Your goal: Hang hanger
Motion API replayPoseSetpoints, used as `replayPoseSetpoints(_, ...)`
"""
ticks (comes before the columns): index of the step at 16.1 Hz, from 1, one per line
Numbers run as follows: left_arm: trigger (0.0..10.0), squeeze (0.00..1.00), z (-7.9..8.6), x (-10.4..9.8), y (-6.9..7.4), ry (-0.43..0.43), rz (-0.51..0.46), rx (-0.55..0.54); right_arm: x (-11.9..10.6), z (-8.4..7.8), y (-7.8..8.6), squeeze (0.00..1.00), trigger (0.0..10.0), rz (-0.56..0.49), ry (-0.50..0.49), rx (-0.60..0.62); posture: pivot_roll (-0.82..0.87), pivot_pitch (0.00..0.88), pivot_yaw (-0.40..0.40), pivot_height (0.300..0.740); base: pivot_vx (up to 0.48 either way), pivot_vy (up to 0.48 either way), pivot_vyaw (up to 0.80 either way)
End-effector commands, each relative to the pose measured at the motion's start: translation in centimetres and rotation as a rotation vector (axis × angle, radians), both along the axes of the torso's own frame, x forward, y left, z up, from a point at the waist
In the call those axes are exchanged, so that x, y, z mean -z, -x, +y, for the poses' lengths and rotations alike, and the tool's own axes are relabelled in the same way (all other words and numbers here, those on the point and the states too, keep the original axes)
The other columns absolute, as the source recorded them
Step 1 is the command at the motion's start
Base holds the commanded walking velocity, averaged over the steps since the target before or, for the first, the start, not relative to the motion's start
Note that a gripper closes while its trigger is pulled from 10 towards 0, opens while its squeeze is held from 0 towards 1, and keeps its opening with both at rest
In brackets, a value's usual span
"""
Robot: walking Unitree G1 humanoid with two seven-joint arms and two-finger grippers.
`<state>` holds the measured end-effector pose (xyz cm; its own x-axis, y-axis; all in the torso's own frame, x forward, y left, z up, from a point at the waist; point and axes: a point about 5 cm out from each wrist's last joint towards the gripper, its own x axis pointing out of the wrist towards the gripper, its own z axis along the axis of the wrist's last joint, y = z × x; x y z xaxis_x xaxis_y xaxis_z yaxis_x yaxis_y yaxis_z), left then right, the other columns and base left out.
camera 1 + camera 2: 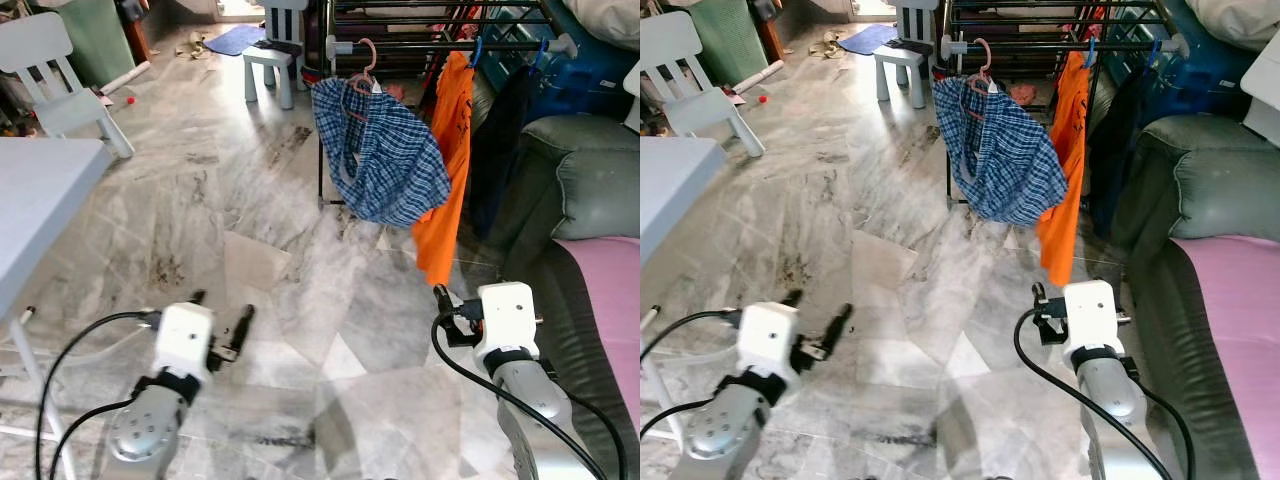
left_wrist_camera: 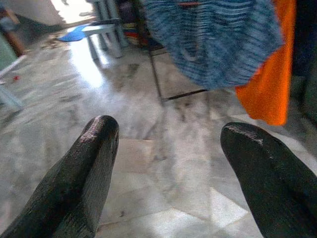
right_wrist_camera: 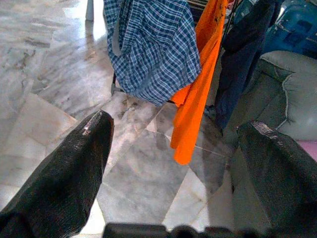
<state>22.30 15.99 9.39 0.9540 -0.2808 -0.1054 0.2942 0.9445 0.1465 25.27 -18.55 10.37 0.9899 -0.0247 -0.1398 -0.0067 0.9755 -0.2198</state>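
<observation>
A pink hanger point(image 1: 366, 58) hangs by its hook on the front rail of a black drying rack point(image 1: 440, 44). It carries a blue plaid garment point(image 1: 385, 160). An orange garment point(image 1: 452, 170) and a dark one point(image 1: 500, 140) hang beside it on the same rail. My left gripper point(image 1: 222, 312) is low over the marble floor, well short of the rack, open and holding nothing. My right gripper point(image 3: 173, 129) is also low, in front of the sofa. It points toward the plaid and orange garments point(image 3: 190, 99), and it too is open with nothing in it.
A grey sofa point(image 1: 590, 190) with a pink cover point(image 1: 610, 300) lies to the right. The corner of a grey table point(image 1: 40, 200) is on the left. Two white child chairs point(image 1: 60, 80) point(image 1: 275, 50) stand farther back. Cables trail from both wrists.
</observation>
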Motion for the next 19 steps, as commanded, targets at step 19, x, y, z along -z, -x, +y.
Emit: replayPoseSetpoints(19, 10.0, 0.0, -2.3, -0.6, -3.3, 0.164, -0.052, -0.046, -1.2, 2.0, -0.7, 0.0, 10.0, -0.063, -0.056, -0.011, -0.13, 0.092, 0.003, 0.74, 0.031, 0.0, 0.04)
